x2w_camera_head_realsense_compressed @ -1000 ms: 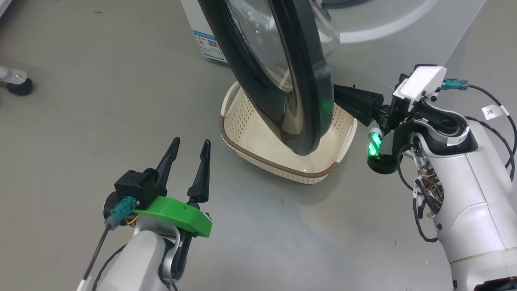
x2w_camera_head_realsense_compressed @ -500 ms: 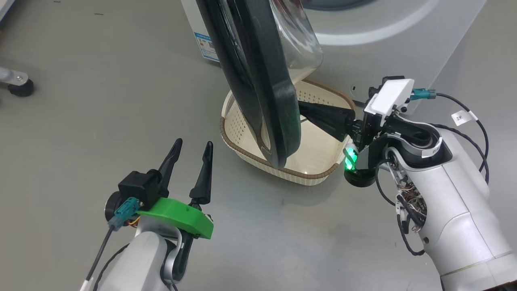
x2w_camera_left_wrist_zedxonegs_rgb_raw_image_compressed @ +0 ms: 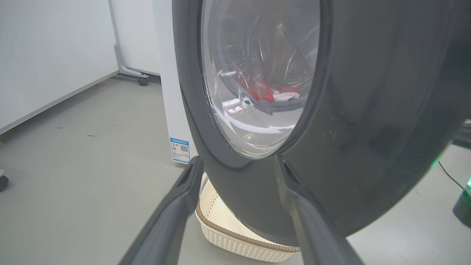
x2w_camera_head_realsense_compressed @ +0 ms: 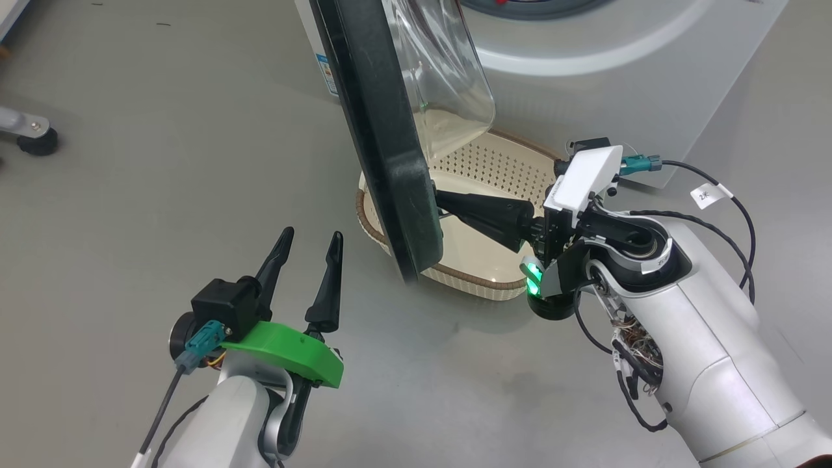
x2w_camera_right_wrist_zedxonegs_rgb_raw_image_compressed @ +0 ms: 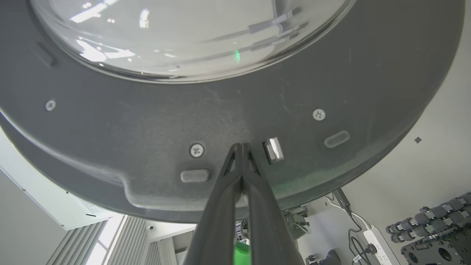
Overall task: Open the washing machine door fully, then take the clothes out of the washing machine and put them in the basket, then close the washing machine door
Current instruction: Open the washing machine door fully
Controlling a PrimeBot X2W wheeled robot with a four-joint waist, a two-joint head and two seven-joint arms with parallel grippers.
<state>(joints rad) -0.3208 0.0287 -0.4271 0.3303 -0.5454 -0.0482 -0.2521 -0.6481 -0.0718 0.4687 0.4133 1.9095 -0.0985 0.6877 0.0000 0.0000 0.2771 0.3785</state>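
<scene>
Washing machine door edge-on above basket

readable marks: one tag, one sticker
white tag on a black cable reads "2", then a second character too small to make out. blue label sticker, low on the white side panel of the washing machine, carries a qr code; its print is too fine to read.
</scene>
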